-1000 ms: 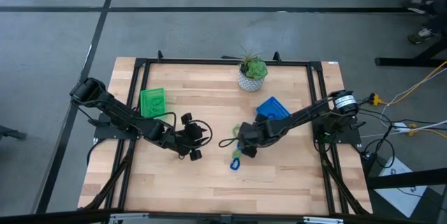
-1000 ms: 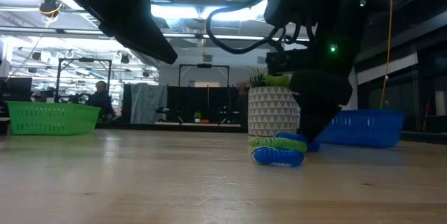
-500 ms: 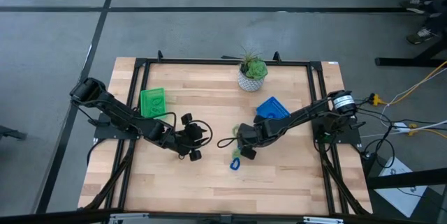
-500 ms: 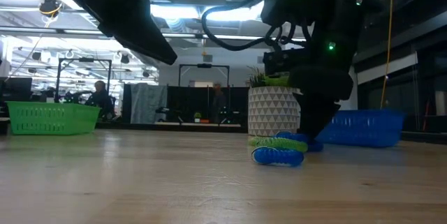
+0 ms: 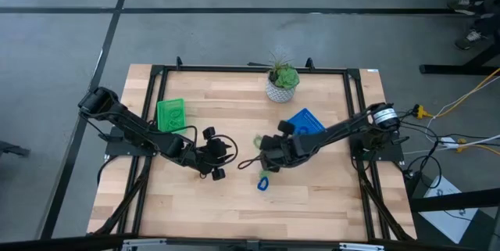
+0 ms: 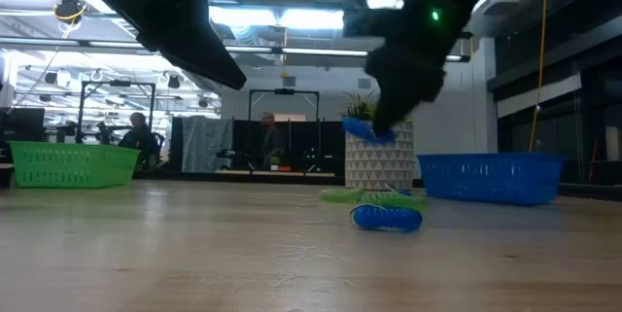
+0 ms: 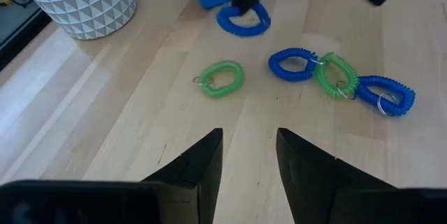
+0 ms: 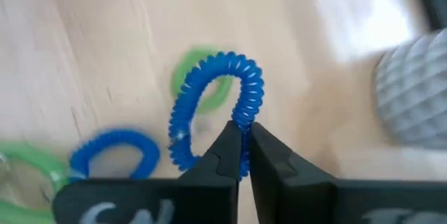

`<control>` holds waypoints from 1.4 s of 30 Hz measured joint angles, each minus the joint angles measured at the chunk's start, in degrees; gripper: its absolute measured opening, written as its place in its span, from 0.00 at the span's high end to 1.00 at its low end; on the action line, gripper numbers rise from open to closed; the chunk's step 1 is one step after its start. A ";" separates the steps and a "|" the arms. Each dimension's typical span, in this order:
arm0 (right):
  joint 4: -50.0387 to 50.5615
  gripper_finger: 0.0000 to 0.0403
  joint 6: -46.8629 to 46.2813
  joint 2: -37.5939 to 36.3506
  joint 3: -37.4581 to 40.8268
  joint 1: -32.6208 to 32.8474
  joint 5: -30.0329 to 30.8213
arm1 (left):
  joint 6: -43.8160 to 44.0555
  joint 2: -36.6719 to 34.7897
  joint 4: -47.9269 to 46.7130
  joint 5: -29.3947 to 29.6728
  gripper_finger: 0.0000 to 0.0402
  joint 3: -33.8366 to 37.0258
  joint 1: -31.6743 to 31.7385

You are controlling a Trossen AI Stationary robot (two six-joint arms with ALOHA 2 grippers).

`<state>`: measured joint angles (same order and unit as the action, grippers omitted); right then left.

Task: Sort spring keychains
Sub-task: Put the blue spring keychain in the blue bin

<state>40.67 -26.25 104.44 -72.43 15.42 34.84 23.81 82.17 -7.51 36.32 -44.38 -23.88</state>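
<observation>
My right gripper (image 5: 266, 148) is above the middle of the table, shut on a blue spring keychain (image 8: 213, 98). The keychain also shows in the low view (image 6: 367, 129) and in the left wrist view (image 7: 243, 20). On the wood below lie a single green keychain (image 7: 220, 79) and a touching row of three: blue (image 7: 293, 63), green (image 7: 335, 76) and blue (image 7: 385, 95). My left gripper (image 5: 216, 159) is open and empty, to the left of them, low over the table. My right gripper pinches one side of the blue keychain's coil (image 8: 244, 125) between its two fingertips. The fingers slant down from the table's right side. The loop sticks out beyond the fingertips, lifted clear of the table (image 6: 362, 127).
A green tray (image 5: 170, 115) stands at the left and a blue tray (image 5: 305, 120) right of the middle, behind my right arm. A potted plant in a white patterned pot (image 5: 281, 85) stands at the far edge. People show in the room beyond the table (image 6: 136, 132).
My right gripper has risen from the cluster of keychains and gone a little toward the far edge, and has closed. The blue keychain it holds has come up with it, lifted clear of the table. The other keychains lie where they were.
</observation>
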 joint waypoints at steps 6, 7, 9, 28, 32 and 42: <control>0.32 0.94 1.71 0.00 -5.26 4.29 5.21 | -0.52 0.00 0.00 0.07 0.67 0.00 0.00; 0.37 0.93 2.07 0.00 -6.09 5.37 5.97 | -0.52 0.00 0.00 0.07 0.67 0.00 0.00; 0.41 0.93 3.05 0.00 -7.59 7.47 8.01 | -0.55 0.00 0.00 0.08 0.68 0.00 0.00; 0.44 0.94 7.94 -0.11 -13.70 19.41 27.20 | 0.73 0.00 0.02 0.10 0.67 0.00 0.00; 0.43 0.94 7.36 -0.13 -13.70 19.41 27.15 | 0.90 0.00 0.02 0.10 0.68 0.00 0.00; 0.99 0.94 6.41 -0.17 -13.70 19.38 29.36 | 0.90 0.00 0.02 0.09 0.68 0.00 -0.01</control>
<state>41.66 -19.84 104.27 -86.13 34.81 64.19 24.71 82.17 -7.49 36.41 -44.38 -23.88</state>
